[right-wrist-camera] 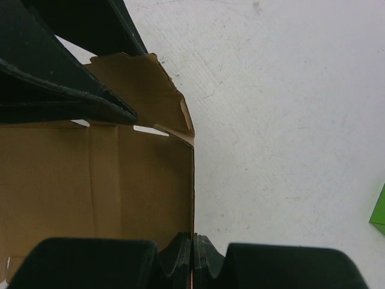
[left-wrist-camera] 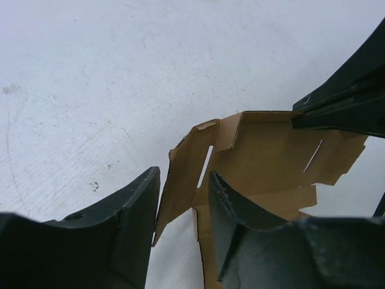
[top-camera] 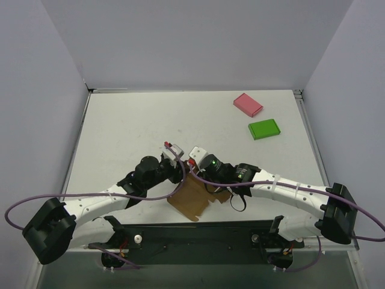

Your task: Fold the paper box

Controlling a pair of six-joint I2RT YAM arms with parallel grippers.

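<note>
While both arms are bending in over the near middle of the table point(top-camera: 138, 120), the paper box point(top-camera: 194, 197) is held up between them as a brown die-cut sheet, some of its flaps standing up. The right gripper point(right-wrist-camera: 193, 244) is pinching one edge of the sheet, its fingers clenched tight on the cardboard. The left gripper point(left-wrist-camera: 184, 180) is closing, its fingers apart on either side of a raised side flap. Farther back on the right, a pink flat box point(top-camera: 248, 104) and a green flat box point(top-camera: 264, 129) are resting near each other, well apart from the sheet.
</note>
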